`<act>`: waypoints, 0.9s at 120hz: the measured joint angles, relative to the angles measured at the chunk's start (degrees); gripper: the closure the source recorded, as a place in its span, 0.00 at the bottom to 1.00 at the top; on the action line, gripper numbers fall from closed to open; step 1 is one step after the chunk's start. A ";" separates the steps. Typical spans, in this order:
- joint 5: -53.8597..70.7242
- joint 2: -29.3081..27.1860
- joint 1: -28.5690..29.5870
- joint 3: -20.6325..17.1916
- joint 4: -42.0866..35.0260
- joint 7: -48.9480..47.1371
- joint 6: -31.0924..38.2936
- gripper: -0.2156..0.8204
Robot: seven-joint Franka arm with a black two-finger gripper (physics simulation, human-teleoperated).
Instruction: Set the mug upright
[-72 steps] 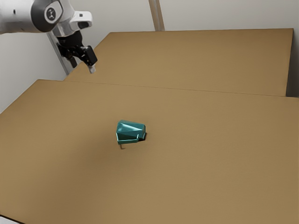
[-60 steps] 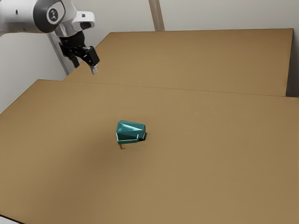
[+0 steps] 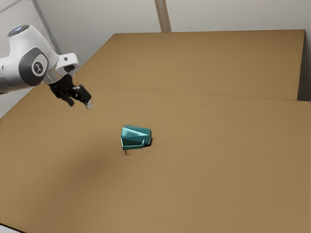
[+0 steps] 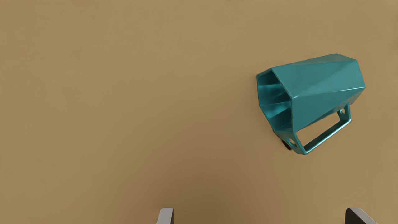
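Over the table's left part in the exterior view hangs the gripper, clear of the surface. The teal faceted mug lies on its side, lower and further toward the exterior view's right, apart from the gripper. In the wrist view the gripper is open, its two fingertips wide apart with nothing between them. Beyond them the mug shows its hollow mouth and its angular handle, which sticks out from one side.
The brown tabletop carries the mug, and a thin seam crosses it. Behind stands a pale wall with a wooden strip.
In the exterior view my arm and gripper have come down the picture and slightly to its left. The mug has stayed where it was.
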 joint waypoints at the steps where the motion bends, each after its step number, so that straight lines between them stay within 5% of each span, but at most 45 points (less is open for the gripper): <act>1: -0.84 -0.36 -0.07 0.18 -0.84 0.50 0.71 0.21; 20: -14.45 -5.14 -0.61 1.22 -11.32 11.65 11.27 0.21; 38: -31.52 -1.72 -0.66 1.27 -14.05 26.35 17.13 0.21; 108: -57.69 10.60 -0.53 1.27 -15.07 72.87 22.00 0.21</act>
